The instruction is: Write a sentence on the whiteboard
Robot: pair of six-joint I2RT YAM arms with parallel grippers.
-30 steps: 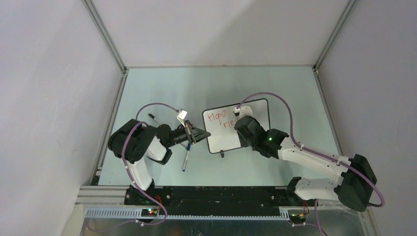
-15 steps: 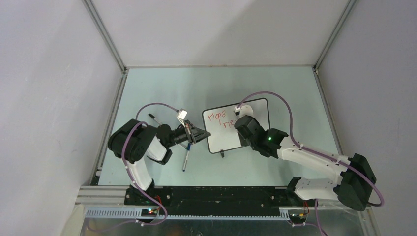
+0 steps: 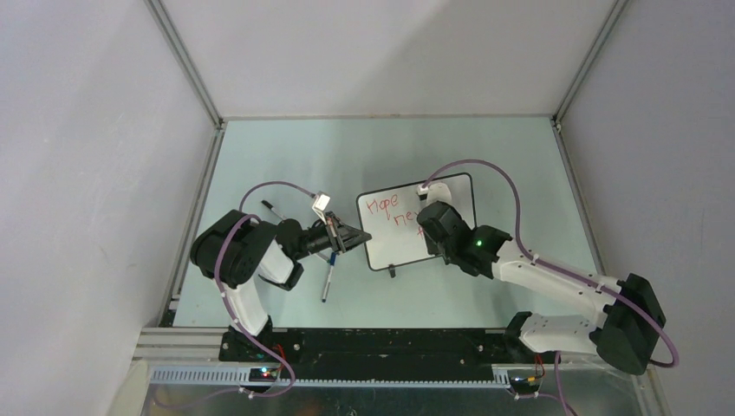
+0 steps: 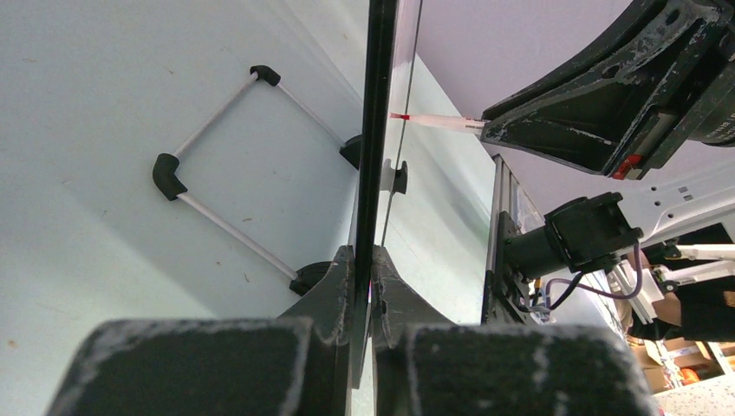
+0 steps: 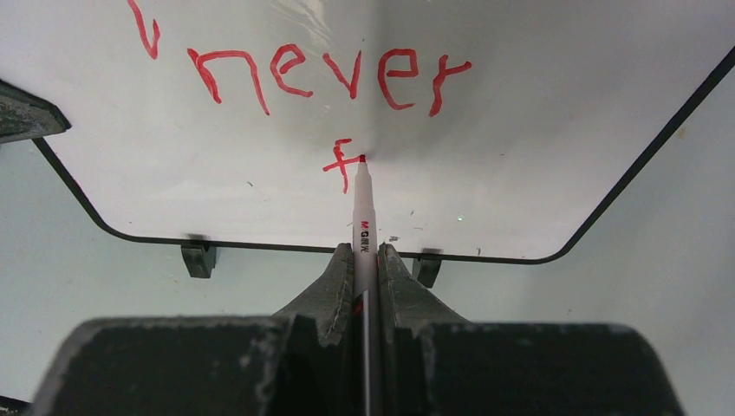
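The whiteboard (image 3: 390, 244) stands tilted on the table, black-framed, with two small feet (image 5: 198, 258). My left gripper (image 4: 364, 260) is shut on its left edge (image 4: 379, 130). The sentence in red reads "Hope" (image 3: 381, 206) on top and "never" (image 5: 329, 74) below, with a lone "f" (image 5: 341, 163) started on a third line. My right gripper (image 5: 365, 256) is shut on a white marker (image 5: 363, 217) whose red tip touches the board just right of the "f". From above, the right wrist (image 3: 438, 227) covers the board's right half and hides the end of "never".
Two loose pens lie left of the board: one with a blue tip (image 3: 328, 282) under my left arm and one farther back (image 3: 272, 211). Thin white rods with black elbow pieces (image 4: 217, 165) form the stand behind the board. Grey walls enclose the table.
My right gripper has slid slightly right over the board with the marker. The left gripper and the board have not moved.
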